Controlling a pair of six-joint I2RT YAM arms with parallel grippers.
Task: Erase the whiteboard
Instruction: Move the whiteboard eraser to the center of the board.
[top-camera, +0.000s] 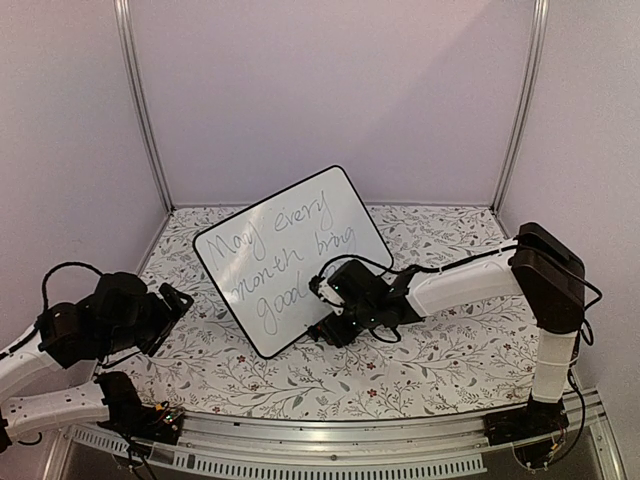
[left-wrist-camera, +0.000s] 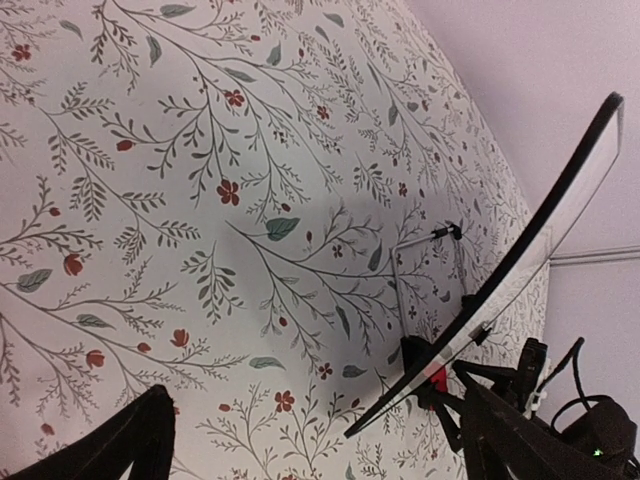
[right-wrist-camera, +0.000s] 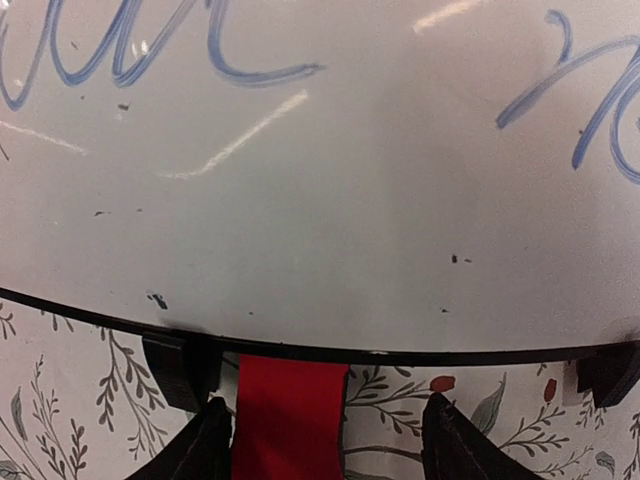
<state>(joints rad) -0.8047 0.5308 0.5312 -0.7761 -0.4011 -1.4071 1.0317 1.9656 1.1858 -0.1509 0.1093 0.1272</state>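
Evidently none of the wiping is done: the whiteboard (top-camera: 290, 255) carries a full handwritten message that appears to read "May every month bring good", with no smeared or cleared patch in any view. By that judgement the whole job is ahead, every line left to rub out.

The board stands propped at a backward lean near the middle of the floral-patterned worktop (top-camera: 420, 370), turned so that one corner points up and to the right. It is a glossy white rectangle with a thin black frame, rounded corners and small black feet (right-wrist-camera: 175, 365) along its lower edge. The writing reads grey from above and blue up close, and a few tiny dark specks dot the surface.

The right gripper (top-camera: 325, 305) sits just at the board's lower right edge. In its wrist view a red eraser block (right-wrist-camera: 290, 420) rises between its fingers (right-wrist-camera: 205, 450) to the board's frame. The block looks to touch one finger, with a gap at the other, so I cannot tell whether it is gripped.

The left gripper (top-camera: 178, 300) is held up above the worktop at the left, near the board's left edge without touching it. Its fingers (left-wrist-camera: 130, 440) are spread wide with nothing between them.
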